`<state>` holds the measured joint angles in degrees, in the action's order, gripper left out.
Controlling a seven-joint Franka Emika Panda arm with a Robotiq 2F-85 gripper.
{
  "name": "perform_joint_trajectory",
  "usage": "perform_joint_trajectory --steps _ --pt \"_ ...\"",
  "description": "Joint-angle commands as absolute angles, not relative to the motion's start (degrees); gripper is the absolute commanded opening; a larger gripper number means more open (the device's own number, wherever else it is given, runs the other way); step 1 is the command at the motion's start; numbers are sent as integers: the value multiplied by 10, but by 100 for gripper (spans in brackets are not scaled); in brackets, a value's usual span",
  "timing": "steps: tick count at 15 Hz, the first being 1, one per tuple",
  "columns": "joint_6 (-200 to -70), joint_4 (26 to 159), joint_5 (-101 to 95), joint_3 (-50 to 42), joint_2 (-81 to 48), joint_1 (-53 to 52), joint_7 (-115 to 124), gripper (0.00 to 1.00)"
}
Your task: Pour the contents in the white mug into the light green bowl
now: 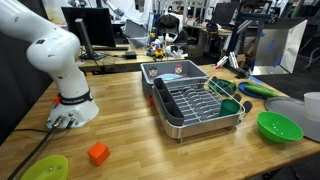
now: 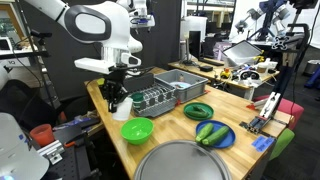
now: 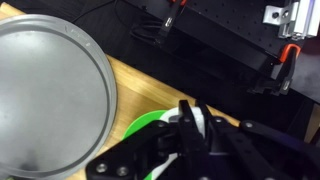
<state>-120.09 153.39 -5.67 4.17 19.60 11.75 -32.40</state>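
Observation:
My gripper [image 3: 191, 105] is shut on the wall of the white mug [image 3: 201, 122], which shows as a white curve behind the fingers. The light green bowl [image 3: 145, 128] lies just below and left of the fingers in the wrist view, partly hidden by them. In an exterior view the gripper [image 2: 115, 97] hangs above the table with the mug [image 2: 125, 101] beside it, up and left of the bowl [image 2: 137, 129]. In an exterior view the bowl [image 1: 279, 126] sits near the table's front right, and the gripper is out of frame, the mug at the right edge. The contents are hidden.
A large grey round plate [image 3: 50, 100] lies beside the bowl, near the table edge. A metal dish rack [image 1: 190, 100] holds a dark green cup [image 1: 230, 107]. A yellow-green dish [image 1: 45, 168] and an orange block [image 1: 97, 153] lie near the robot base.

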Motion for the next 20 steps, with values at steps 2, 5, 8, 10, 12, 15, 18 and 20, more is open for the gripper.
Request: perform_joint_trajectory --steps 2,5,8,10,12,15,18,20 --pt "-1207 1473 -110 -19 112 86 -277 2" --pt "-1198 1444 -143 -34 61 82 -268 2" --pt "-1187 1430 -159 -36 25 73 -278 2" --pt "-1180 1423 -170 -32 8 65 -277 2" --pt "-1161 1417 -193 -29 -1 56 -277 2" --pt "-1124 1404 -228 -25 -10 44 -279 2" --pt "-1099 1391 -253 -20 -25 32 -279 2" --pt "-1088 1378 -262 -15 -43 22 -277 2"
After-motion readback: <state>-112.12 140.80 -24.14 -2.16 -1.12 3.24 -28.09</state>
